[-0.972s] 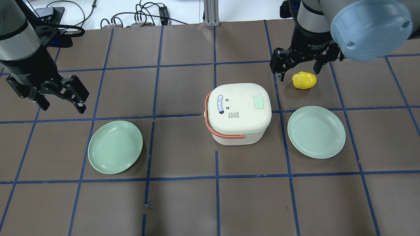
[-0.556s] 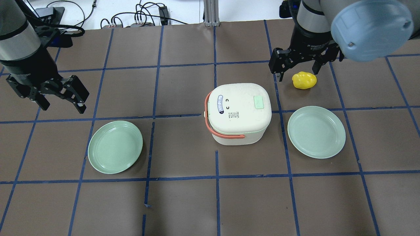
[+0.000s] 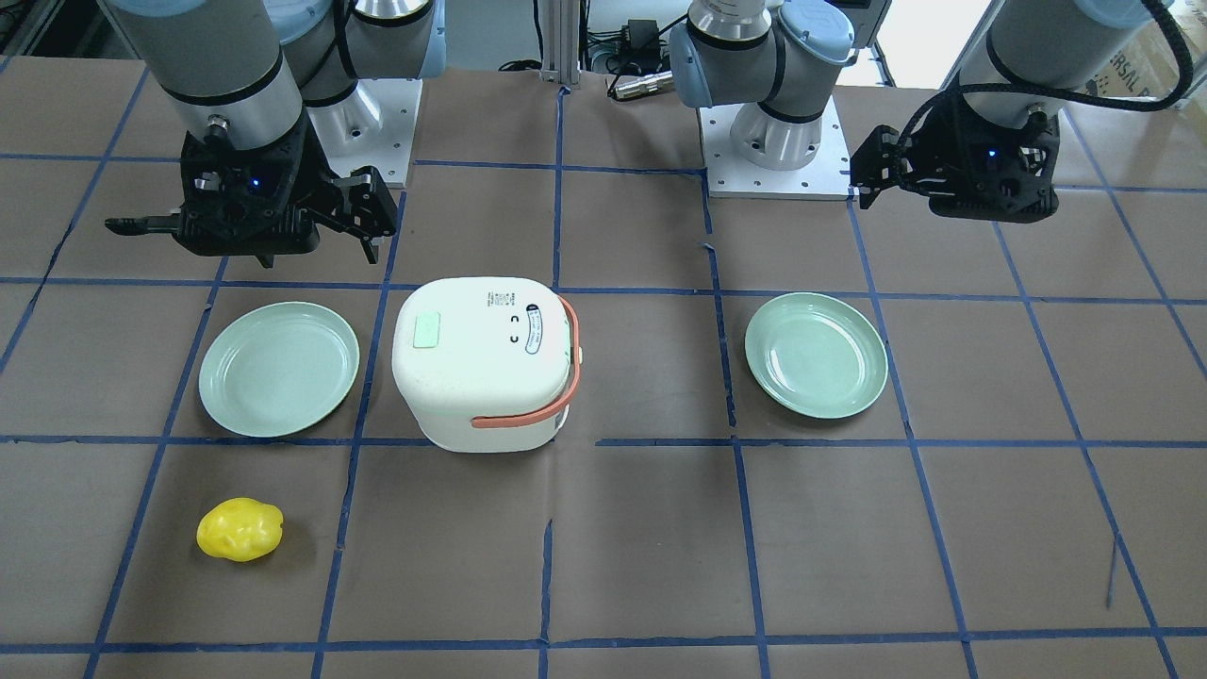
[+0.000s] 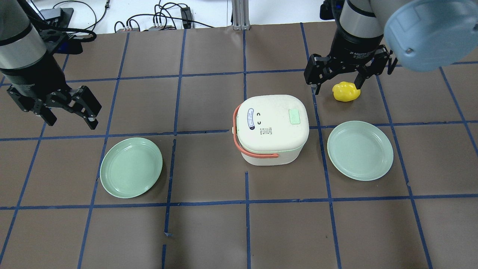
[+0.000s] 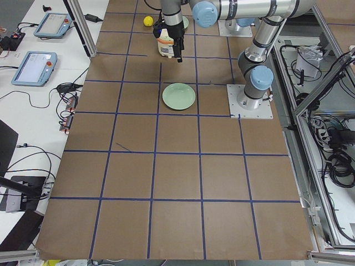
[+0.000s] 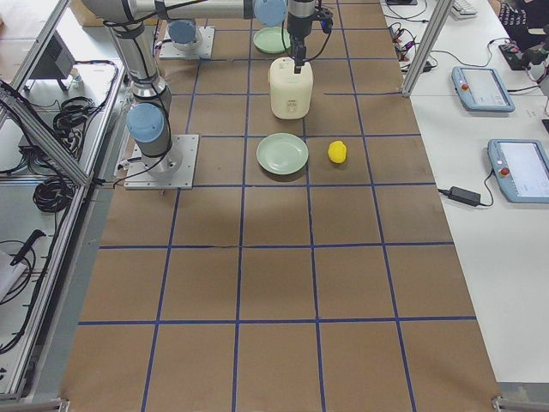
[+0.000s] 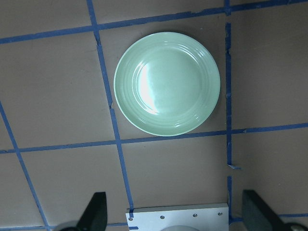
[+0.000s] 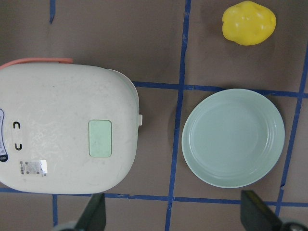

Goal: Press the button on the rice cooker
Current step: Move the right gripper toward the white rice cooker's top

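Overhead scene, left to right, on a brown table (image 4: 209, 231) gridded with blue tape (image 4: 248, 224).

Far left: left jaws, spread wide and empty, hanging above bare table, well apart from everything else.

Next, a pale green plate (image 4: 131, 167), nothing on it.

At centre, the white rice cooker (image 4: 274, 129), upright, lid shut, contents hidden. Coral handle (image 4: 261, 153) folded down around the body. On the lid, toward its right edge, a small green rectangular pad (image 4: 295, 116), most likely the button to press. Untouched, with nothing near it.

Just right of the cooker, a second green plate (image 4: 360, 150), also empty.

Beyond that plate, toward the operators' side, a lumpy yellow toy (image 4: 346, 91), loose on the table.

Upper right: right jaws, likewise wide apart and holding nothing, high above the table. Cooker lid, second plate and yellow toy all visible straight below in the right wrist view.

Judged step: approach only, no press yet. Right jaws seemingly the better placed, given the pad's place on that side of the lid. Next move, probably: narrow the jaws or offset one fingertip, centre over the green pad, then lower straight down with light, steady force, without sliding the cooker sideways.
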